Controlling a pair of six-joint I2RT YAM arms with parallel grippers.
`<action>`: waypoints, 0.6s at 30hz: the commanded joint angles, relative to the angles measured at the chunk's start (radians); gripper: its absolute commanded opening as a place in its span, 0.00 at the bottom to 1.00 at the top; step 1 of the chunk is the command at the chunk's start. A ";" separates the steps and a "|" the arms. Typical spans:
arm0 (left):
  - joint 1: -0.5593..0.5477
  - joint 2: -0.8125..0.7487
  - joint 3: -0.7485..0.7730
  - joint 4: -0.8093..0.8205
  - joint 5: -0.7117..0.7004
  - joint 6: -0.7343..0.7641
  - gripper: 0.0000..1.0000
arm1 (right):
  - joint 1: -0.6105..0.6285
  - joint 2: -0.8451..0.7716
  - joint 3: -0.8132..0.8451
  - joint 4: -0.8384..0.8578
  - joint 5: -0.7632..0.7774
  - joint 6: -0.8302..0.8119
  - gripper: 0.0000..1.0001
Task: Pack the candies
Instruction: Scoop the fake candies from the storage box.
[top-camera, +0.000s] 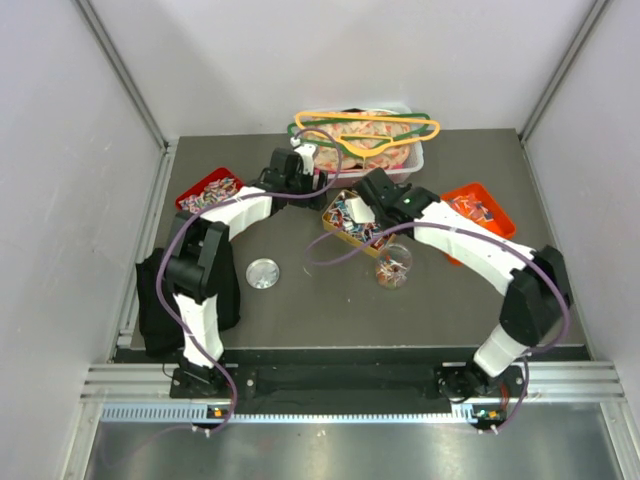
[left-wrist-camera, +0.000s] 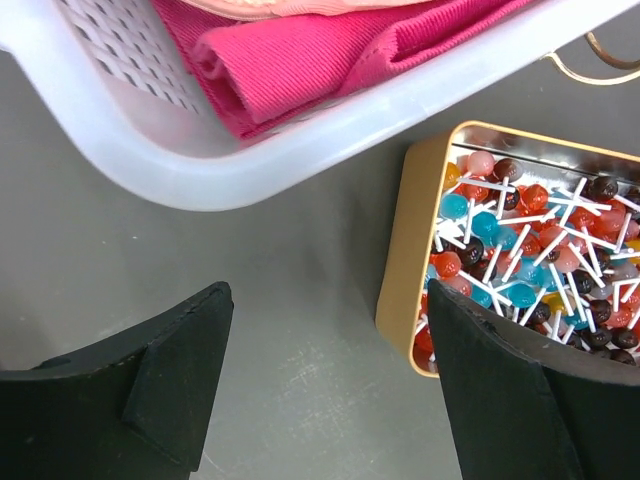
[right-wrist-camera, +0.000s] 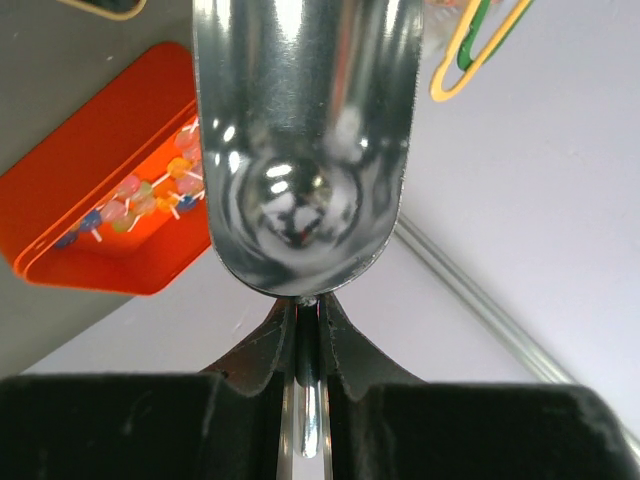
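**Candies heaped in a gold tin at mid-table, both arms reaching over it**

We see the candies (top-camera: 352, 220), small lollipops in red, blue, pink and brown with white sticks, filling an open gold tin (left-wrist-camera: 405, 250) at the centre of the top view. More lie in a clear jar (top-camera: 393, 266) at 5 o'clock of the tin, a red tray (top-camera: 208, 190) at 10 o'clock and an orange tray (top-camera: 480, 208) at 3 o'clock.

The left gripper (left-wrist-camera: 328, 310) hovers at the tin's 11 o'clock, its fingers (left-wrist-camera: 150, 390) spread wide around bare table (top-camera: 320, 310). One fingertip is just beside the tin's gold edge; we cannot tell if they touch. The curved rim of a white basket (left-wrist-camera: 300, 150) runs close by at 12 o'clock.

The right gripper (right-wrist-camera: 305, 320) is clamped on the thin handle of a metal scoop (right-wrist-camera: 305, 150).

A round lid (top-camera: 263, 273) sits at 8 o'clock, with open table around it.
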 joint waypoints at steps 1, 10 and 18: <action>-0.008 0.000 0.049 0.055 -0.013 -0.005 0.82 | -0.029 0.066 0.078 0.108 0.047 -0.091 0.00; -0.022 0.024 0.051 0.062 0.010 -0.019 0.75 | -0.030 0.169 0.104 0.053 0.100 -0.142 0.00; -0.040 0.057 0.064 0.064 0.016 -0.004 0.64 | -0.030 0.290 0.241 -0.136 0.119 -0.030 0.00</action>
